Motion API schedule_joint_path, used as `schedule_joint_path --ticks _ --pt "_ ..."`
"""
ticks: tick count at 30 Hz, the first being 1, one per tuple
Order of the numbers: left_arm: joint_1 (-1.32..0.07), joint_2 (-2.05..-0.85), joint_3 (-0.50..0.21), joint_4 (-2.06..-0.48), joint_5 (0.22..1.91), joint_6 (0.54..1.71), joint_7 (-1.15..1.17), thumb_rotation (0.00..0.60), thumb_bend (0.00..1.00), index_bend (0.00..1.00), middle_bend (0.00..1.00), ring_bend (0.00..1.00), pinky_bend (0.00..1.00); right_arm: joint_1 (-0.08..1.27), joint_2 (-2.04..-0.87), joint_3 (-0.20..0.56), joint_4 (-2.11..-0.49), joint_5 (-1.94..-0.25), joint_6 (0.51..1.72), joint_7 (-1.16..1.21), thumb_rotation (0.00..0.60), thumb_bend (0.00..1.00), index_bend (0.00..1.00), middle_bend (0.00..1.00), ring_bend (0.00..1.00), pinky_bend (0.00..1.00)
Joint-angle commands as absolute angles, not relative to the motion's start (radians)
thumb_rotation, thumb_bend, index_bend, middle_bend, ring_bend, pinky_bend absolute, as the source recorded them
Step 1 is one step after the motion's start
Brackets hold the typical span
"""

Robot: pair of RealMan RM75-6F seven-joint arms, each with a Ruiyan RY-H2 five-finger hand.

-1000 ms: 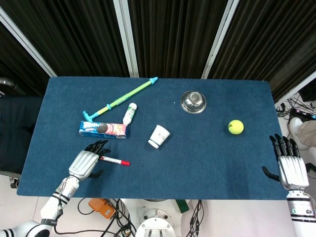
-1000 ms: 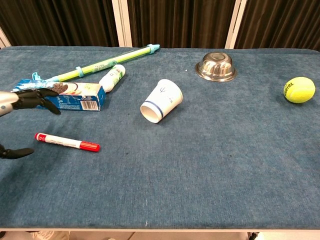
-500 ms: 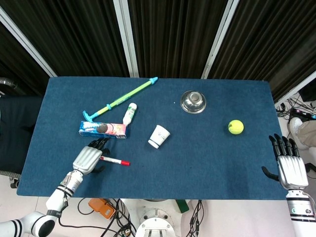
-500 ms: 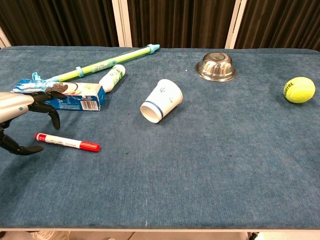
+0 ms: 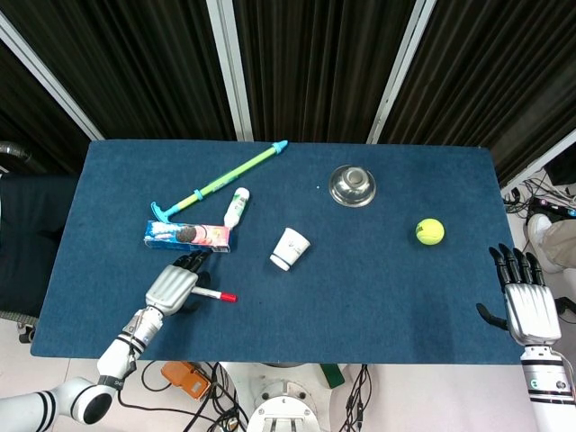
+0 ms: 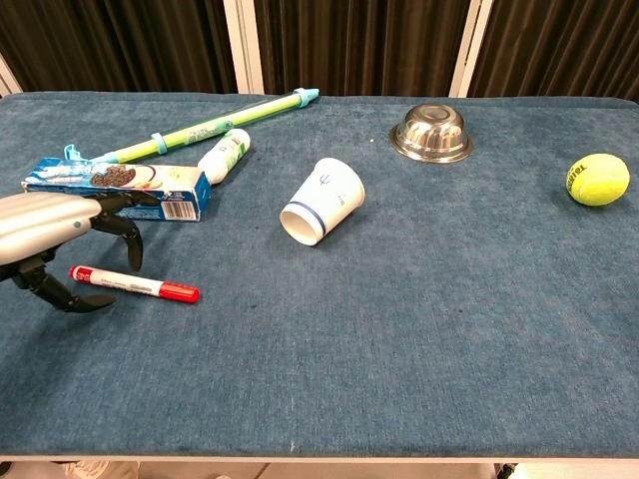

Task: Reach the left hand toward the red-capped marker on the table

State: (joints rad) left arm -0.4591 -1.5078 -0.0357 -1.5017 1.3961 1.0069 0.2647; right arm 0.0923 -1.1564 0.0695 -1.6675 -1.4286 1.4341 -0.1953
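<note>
The red-capped marker [image 6: 135,284] lies flat on the blue table near the front left, its red cap [image 5: 228,296] pointing right. My left hand [image 6: 60,235] hovers over the marker's white tail end, fingers curved downward and apart, thumb below the pen; it holds nothing. In the head view the left hand [image 5: 173,286] covers only the marker's tail end. My right hand [image 5: 526,301] rests off the table's right front corner, fingers spread, empty.
A cookie box [image 6: 125,190] lies just behind the left hand, with a small white bottle [image 6: 223,156] and a green-blue stick [image 6: 205,126] beyond. A tipped paper cup [image 6: 322,201] sits mid-table. A steel bowl [image 6: 430,132] and tennis ball [image 6: 597,180] lie to the right.
The left hand has moved rightward and forward over the marker's tail, its fingers now curving down around it. The marker and the right hand have not moved.
</note>
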Motion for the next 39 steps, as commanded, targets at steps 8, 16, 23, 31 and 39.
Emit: schedule_joint_path --ticks 8,16,23,31,39 --pt "-0.481 -1.517 -0.042 -1.477 1.357 0.986 0.284 0.6 0.33 0.5 0.0 0.0 0.15 0.094 -1.157 0.068 -1.666 -1.43 1.433 -0.197 0.6 0.32 0.06 0.08 0.06 0.04" --pt "-0.494 -1.509 -0.043 -1.469 1.34 0.98 0.293 0.6 0.43 0.56 0.0 0.0 0.15 0.095 -1.157 0.068 -1.666 -1.432 1.433 -0.196 0.6 0.32 0.06 0.08 0.06 0.04" --pt "-0.486 -1.41 -0.053 -1.614 1.358 1.042 0.319 0.6 0.45 0.56 0.0 0.0 0.15 0.095 -1.157 0.067 -1.667 -1.434 1.432 -0.19 0.6 0.32 0.06 0.08 0.06 0.04" --pt "-0.51 -1.207 -0.1 -1.886 1.366 1.054 0.3 0.6 0.45 0.56 0.0 0.0 0.15 0.092 -1.154 0.065 -1.672 -1.432 1.433 -0.184 0.6 0.32 0.06 0.08 0.06 0.04" --pt "-0.571 -1.034 -0.185 -2.046 1.301 0.928 0.009 0.6 0.45 0.56 0.0 0.0 0.15 0.091 -1.153 0.063 -1.671 -1.438 1.435 -0.18 0.6 0.32 0.06 0.08 0.06 0.04"
